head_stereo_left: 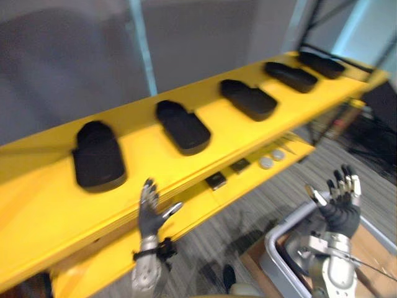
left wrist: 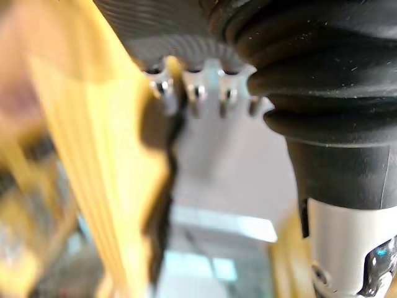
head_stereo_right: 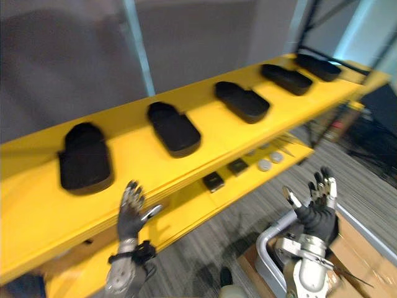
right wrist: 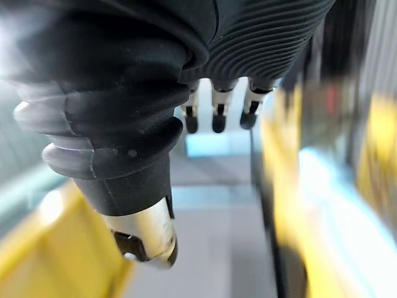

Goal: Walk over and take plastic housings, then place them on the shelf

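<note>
Several black plastic housings lie in a row on the yellow shelf (head_stereo_left: 37,192): one at the left (head_stereo_left: 97,156), one in the middle (head_stereo_left: 182,126), another further right (head_stereo_left: 249,99), and more toward the far end (head_stereo_left: 291,76). My left hand (head_stereo_left: 149,213) is raised in front of the shelf's front edge, below the gap between the left and middle housings, fingers straight, holding nothing. My right hand (head_stereo_left: 338,202) is up at the lower right, away from the shelf, fingers spread and empty.
A lower yellow shelf (head_stereo_left: 260,177) carries small dark squares (head_stereo_left: 216,180) and round pale discs (head_stereo_left: 271,159). A grey tray or bin (head_stereo_left: 279,239) stands on the carpet under my right arm. Dark frame posts (head_stereo_left: 316,22) rise at the shelf's far end.
</note>
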{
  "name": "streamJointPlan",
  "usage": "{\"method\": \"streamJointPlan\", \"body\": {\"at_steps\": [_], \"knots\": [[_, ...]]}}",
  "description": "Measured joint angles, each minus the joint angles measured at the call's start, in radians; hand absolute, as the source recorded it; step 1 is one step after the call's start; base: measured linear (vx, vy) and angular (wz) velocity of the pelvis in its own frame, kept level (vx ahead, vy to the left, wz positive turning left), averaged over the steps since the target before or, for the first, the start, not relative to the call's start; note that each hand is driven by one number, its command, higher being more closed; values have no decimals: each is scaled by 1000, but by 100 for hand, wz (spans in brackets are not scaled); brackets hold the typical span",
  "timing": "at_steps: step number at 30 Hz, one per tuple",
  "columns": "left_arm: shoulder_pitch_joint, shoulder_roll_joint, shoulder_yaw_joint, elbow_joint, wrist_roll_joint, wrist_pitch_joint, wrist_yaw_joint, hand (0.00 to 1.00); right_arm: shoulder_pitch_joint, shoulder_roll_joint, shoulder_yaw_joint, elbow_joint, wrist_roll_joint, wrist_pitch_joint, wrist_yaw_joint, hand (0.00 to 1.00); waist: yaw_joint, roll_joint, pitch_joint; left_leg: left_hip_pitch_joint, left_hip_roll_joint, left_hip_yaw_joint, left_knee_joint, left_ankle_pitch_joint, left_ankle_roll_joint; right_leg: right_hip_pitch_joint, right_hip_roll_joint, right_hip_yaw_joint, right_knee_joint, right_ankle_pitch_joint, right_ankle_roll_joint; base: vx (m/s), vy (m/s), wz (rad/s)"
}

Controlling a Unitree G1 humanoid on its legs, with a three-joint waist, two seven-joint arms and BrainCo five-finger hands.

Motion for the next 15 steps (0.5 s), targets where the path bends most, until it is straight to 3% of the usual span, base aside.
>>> {"method": "streamJointPlan", "body": {"at_steps": [1,2,5,7,12,15], "knots": [[-3,-1,-1,0,8,17,17,0,9,0,3,-2,11,-6,1,0,-3,1,-1,1,3,4,7,-5,-2,0,2,0,1,6,-3,-13,-10,-22],[-6,-8,0,1,7,73,76,0,16,2,14,-3,13,-9,7,0,-5,6,0,-3,7,0,12,-10,-2,-1,8,-3,1,15,0,0,0,0],[39,-8,20,1,-52,124,96,0,5,-1,52,-3,-6,-9,10,0,17,14,0,-9,10,-11,10,-10,-4,-1,8,-17,-3,29,-9,13,-39,17],[87,-4,33,1,-110,142,52,0,-18,-2,79,-2,-7,-8,10,0,23,20,-3,-32,14,-38,14,-9,-5,-1,6,-45,-17,36,-8,44,-38,40],[143,-2,-25,1,-149,144,-211,0,-143,-30,91,68,-7,9,-20,0,69,29,9,-55,11,-88,13,-6,-3,6,-5,-102,-34,42,-10,40,-12,32],[122,5,-43,1,-185,128,-270,0,-155,-30,93,87,-7,12,-18,0,68,30,13,-54,6,-109,15,-6,-1,8,-7,-113,-34,42,-11,7,2,1]]}}
